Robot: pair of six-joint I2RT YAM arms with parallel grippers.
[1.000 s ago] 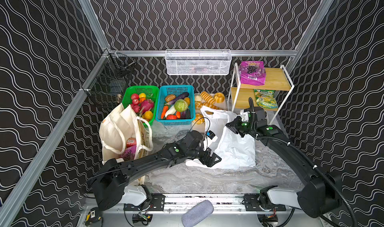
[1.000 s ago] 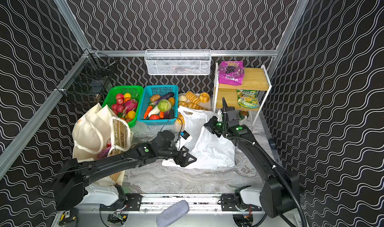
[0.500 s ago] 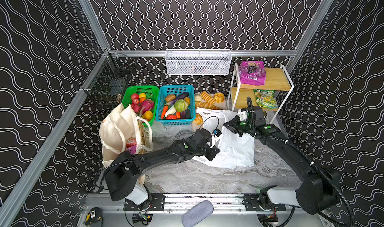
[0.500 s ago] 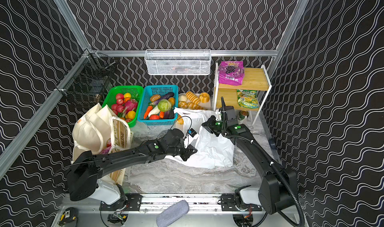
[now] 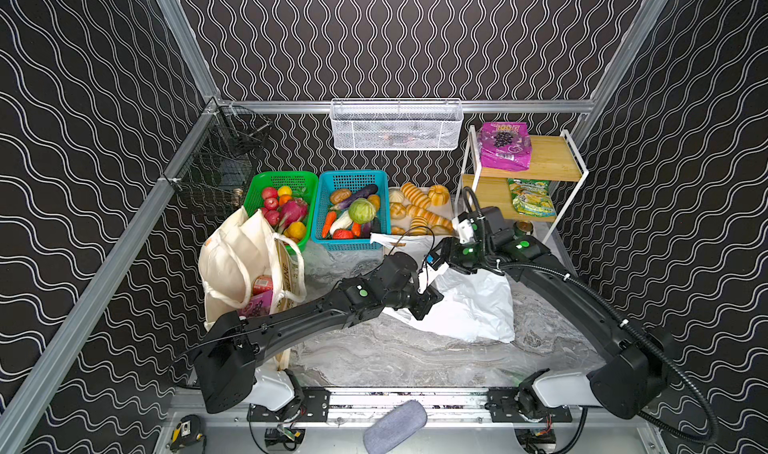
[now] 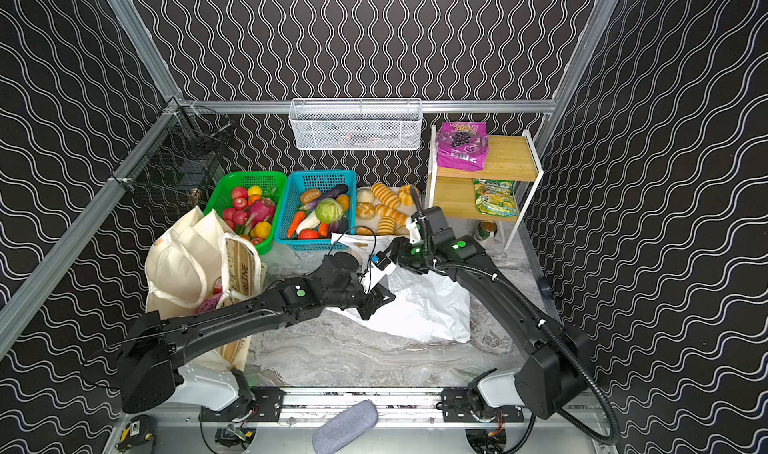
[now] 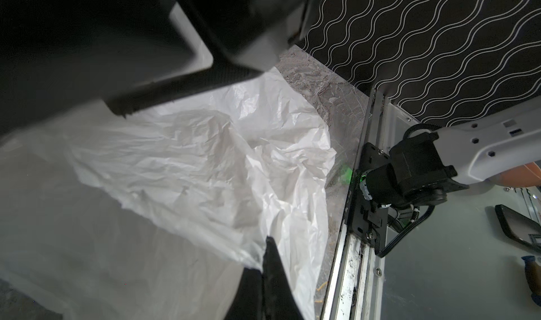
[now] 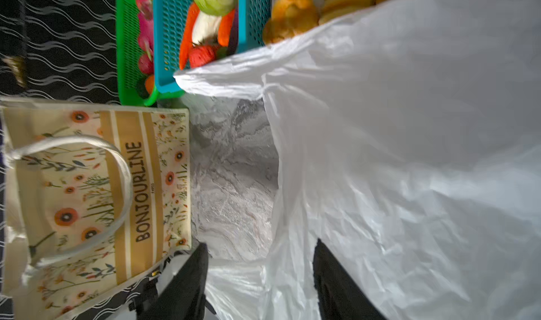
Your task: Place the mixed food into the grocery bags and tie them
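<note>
The grey marble tabletop [image 5: 374,356] carries the white plastic bag [image 5: 469,306], which lies crumpled between both arms. Only the left wrist view shows the left gripper [image 7: 272,254] closed on the bag's edge. Only the right wrist view shows the right gripper [image 8: 263,274] with its fingers apart and bag film loose between them. The canvas tote [image 5: 237,265] stands well to the left. The teal basket [image 5: 351,246] with the green cabbage [image 5: 361,211] is behind the bag.
</note>
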